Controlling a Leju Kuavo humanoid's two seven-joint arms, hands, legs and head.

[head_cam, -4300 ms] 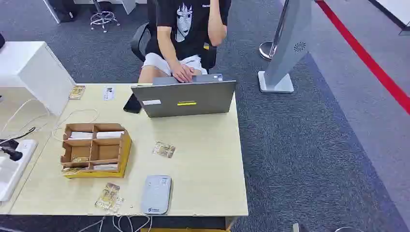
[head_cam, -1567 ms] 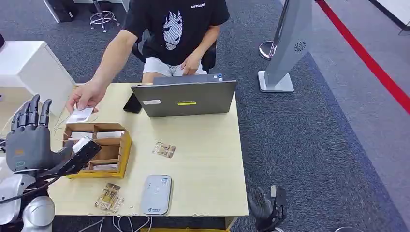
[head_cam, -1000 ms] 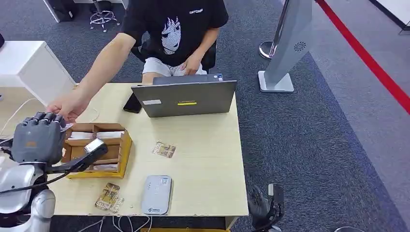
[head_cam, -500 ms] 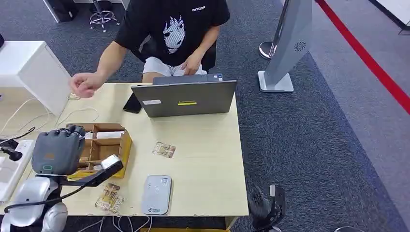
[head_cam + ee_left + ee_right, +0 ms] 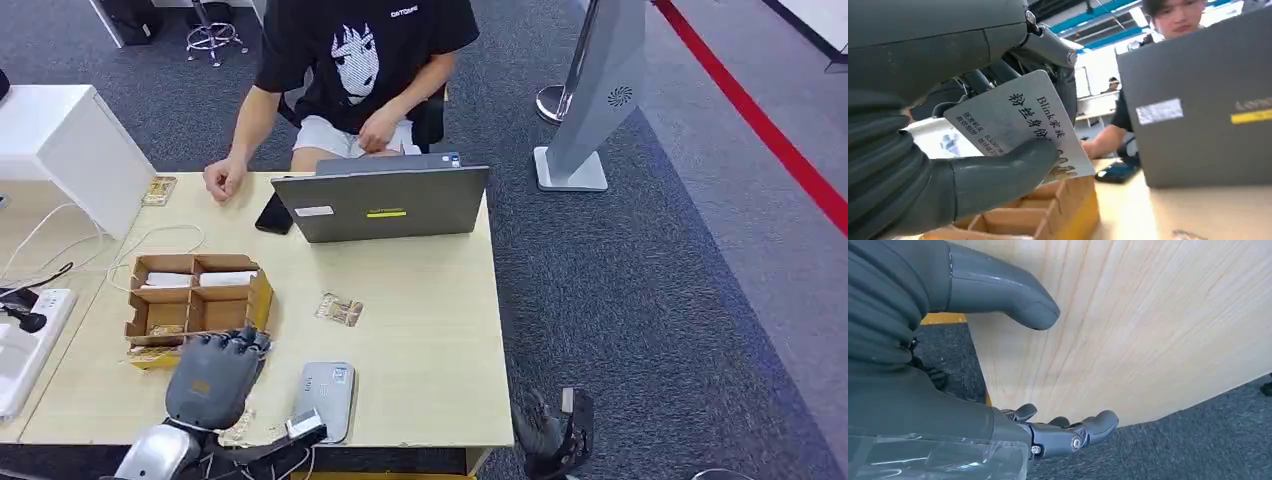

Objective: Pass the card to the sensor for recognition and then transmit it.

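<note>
Since half a second ago your left hand (image 5: 212, 375) has dropped to the table's near edge with the card (image 5: 1018, 125) pinched under its thumb, so the sensor (image 5: 323, 401) now lies just at its 3 o'clock, while the right hand (image 5: 553, 432) hangs open, farther off.

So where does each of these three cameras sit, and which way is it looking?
Head view: high on the robot, looking down at the table, the person and the left hand beside the reader.
Left wrist view: behind the left hand, facing the laptop; the card is pinched.
Right wrist view: beside the table's edge; the right hand hangs empty.
Head and left wrist views share the laptop and box.
</note>
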